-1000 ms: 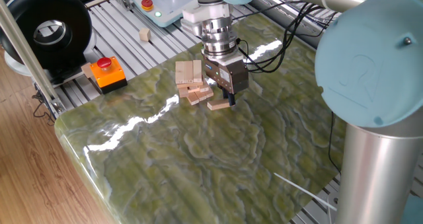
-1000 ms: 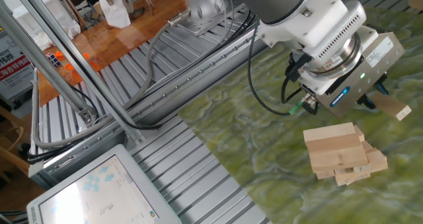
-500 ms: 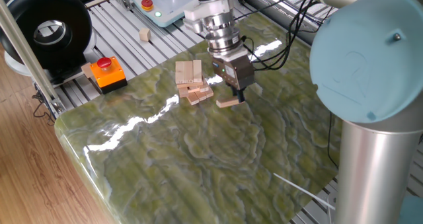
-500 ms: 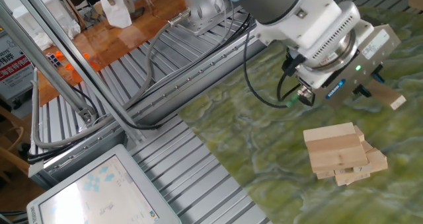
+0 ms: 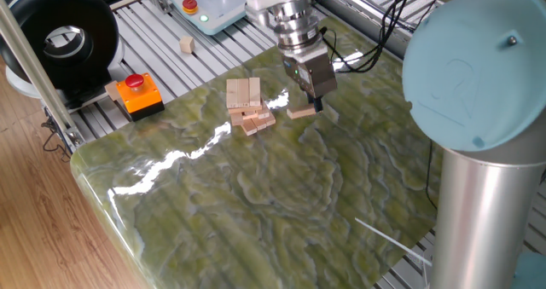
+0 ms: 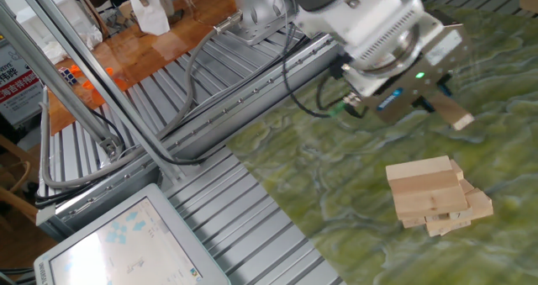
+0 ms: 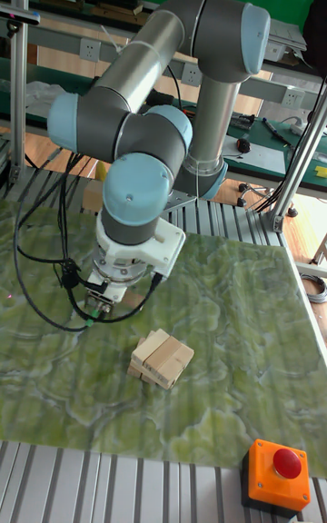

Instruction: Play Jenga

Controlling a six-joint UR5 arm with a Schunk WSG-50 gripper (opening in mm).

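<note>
The Jenga stack is a low pile of pale wooden bars in crosswise layers on the green marbled table; it also shows in the other fixed view and the tall fixed view. My gripper is shut on one loose wooden bar, held just right of the stack and apart from it. In the other fixed view the bar sticks out below the gripper, above and behind the stack. In the tall view the gripper hangs left of the stack, and the bar partly shows beside it.
An orange box with a red button stands at the table's left edge on the slatted metal base. A small wooden cube lies further back, near a black round device. Cables trail behind the arm.
The gripper has risen and moved away from the stack toward the far right, carrying the wooden bar with it. The stack has stayed in place.
</note>
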